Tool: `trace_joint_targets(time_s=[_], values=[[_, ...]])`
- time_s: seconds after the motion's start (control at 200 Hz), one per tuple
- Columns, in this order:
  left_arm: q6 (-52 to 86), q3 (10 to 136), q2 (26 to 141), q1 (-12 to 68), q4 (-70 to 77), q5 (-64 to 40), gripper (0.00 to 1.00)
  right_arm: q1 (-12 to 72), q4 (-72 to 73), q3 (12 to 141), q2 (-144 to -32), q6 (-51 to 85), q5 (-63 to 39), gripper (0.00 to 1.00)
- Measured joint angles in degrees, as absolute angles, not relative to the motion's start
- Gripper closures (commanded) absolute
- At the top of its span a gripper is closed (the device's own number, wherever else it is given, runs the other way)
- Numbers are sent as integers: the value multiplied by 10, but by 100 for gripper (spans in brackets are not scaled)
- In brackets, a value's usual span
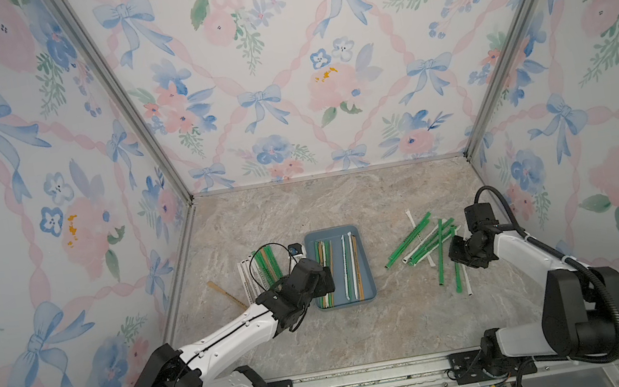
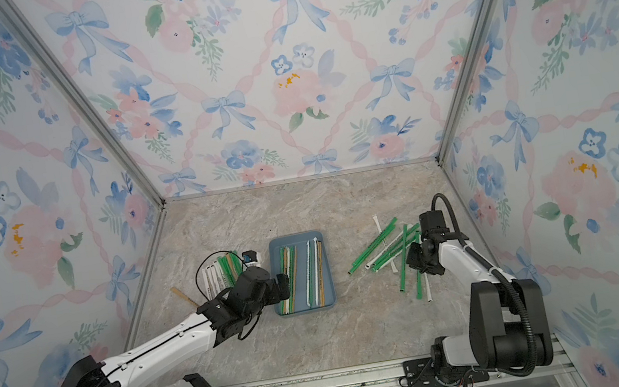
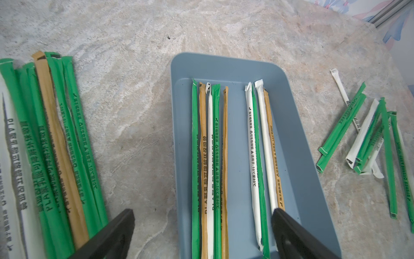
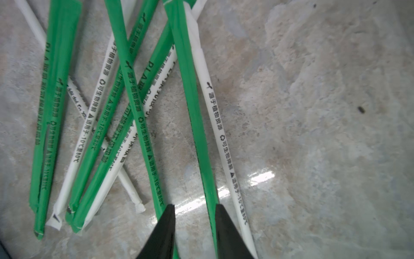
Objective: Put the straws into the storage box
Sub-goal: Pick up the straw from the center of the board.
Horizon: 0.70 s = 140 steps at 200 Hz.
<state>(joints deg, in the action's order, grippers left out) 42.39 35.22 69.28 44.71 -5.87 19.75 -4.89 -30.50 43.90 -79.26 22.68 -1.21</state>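
The slate-blue storage box lies mid-table with several straws lengthwise in it, in two groups. My left gripper hovers over the box's near left end, open wide and empty. A neat pile of straws lies left of the box, with one tan straw further left. Right of the box is a crossed scatter of green and white straws. My right gripper is low over it, narrowly open, with a green straw against one finger's inner side.
Floral walls close in the table on the left, back and right. An aluminium rail with both arm bases runs along the front edge. A black cable loop arches over the left pile. A white straw lies just outside my right fingers.
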Motion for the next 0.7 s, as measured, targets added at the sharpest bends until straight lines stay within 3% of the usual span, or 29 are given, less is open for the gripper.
trace_joint_targets(time_s=[0.375,0.7], values=[[420,342,691,446,-58,202,2,-49,-307,451,-861,218,-8,68],[420,331,674,441,-58,204,3,-49,-308,465,-883,209,-11,84]])
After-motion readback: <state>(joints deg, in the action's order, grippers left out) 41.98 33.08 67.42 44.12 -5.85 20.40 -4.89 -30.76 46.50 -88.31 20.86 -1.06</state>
